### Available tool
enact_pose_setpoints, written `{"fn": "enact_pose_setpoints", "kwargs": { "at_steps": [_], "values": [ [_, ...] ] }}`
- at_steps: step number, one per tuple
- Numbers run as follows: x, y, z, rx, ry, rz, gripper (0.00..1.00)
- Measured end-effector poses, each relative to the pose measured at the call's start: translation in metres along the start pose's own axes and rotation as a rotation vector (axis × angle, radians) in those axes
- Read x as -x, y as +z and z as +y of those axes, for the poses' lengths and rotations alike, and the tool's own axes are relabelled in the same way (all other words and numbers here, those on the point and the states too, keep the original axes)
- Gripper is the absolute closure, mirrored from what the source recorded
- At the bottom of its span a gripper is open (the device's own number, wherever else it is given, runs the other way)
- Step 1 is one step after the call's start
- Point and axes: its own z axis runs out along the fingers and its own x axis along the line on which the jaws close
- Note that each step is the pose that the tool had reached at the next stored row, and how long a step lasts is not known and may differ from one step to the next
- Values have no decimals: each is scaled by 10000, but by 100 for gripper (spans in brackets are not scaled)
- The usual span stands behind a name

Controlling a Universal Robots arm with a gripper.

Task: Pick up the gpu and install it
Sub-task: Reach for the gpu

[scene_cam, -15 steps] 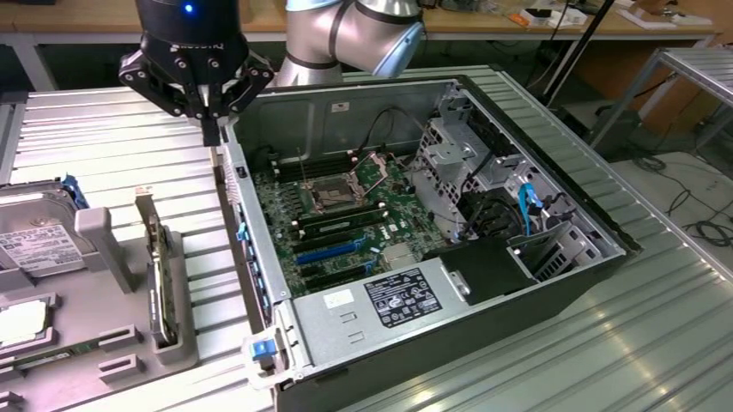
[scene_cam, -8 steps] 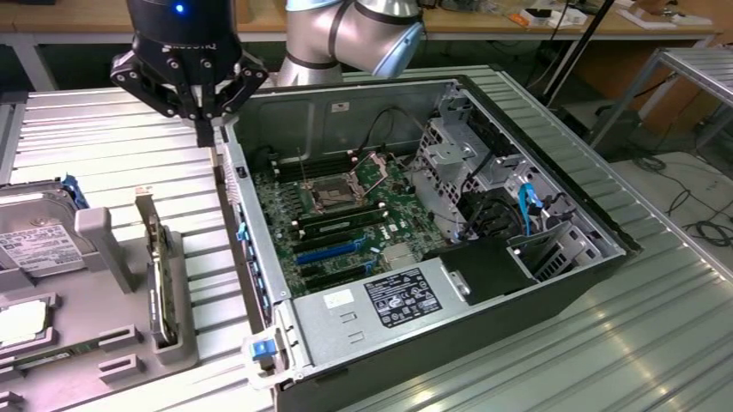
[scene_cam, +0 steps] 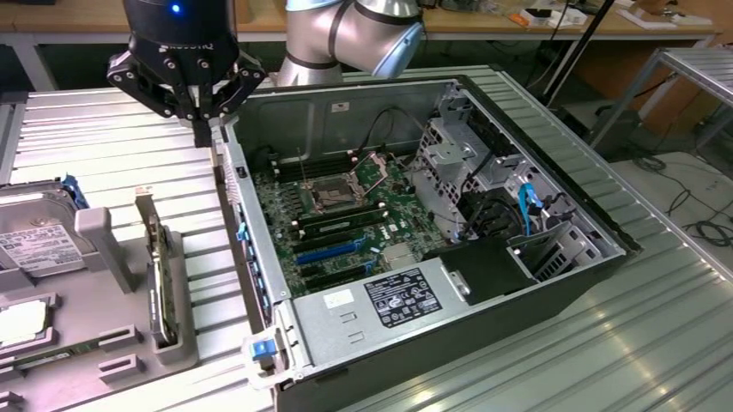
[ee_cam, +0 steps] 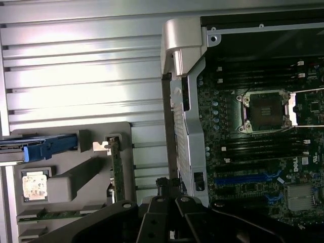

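Looking at the exterior view, I have the gripper (scene_cam: 204,130) with its fingers pressed together on nothing, hanging tip-down just beside the rear corner of the open computer case (scene_cam: 332,116). The wrist view shows the same fingertips meeting over the case's rear wall. The gpu (scene_cam: 160,266) stands on edge in a slot of the gray holder (scene_cam: 109,249) on the slatted metal table (scene_cam: 126,137), toward the exterior view's left and well apart from the gripper. A hard drive (scene_cam: 34,236) sits further left in that holder. Inside the case, the motherboard (scene_cam: 343,215) lies exposed, its CPU socket (scene_cam: 332,196) uncovered.
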Motion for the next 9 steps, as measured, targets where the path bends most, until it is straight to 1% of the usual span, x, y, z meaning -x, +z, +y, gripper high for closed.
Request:
{"fn": "enact_pose_setpoints", "kwargs": {
  "at_steps": [9],
  "values": [
    [-8, 0, -1, 0, 1, -1, 89]
  ]
}}
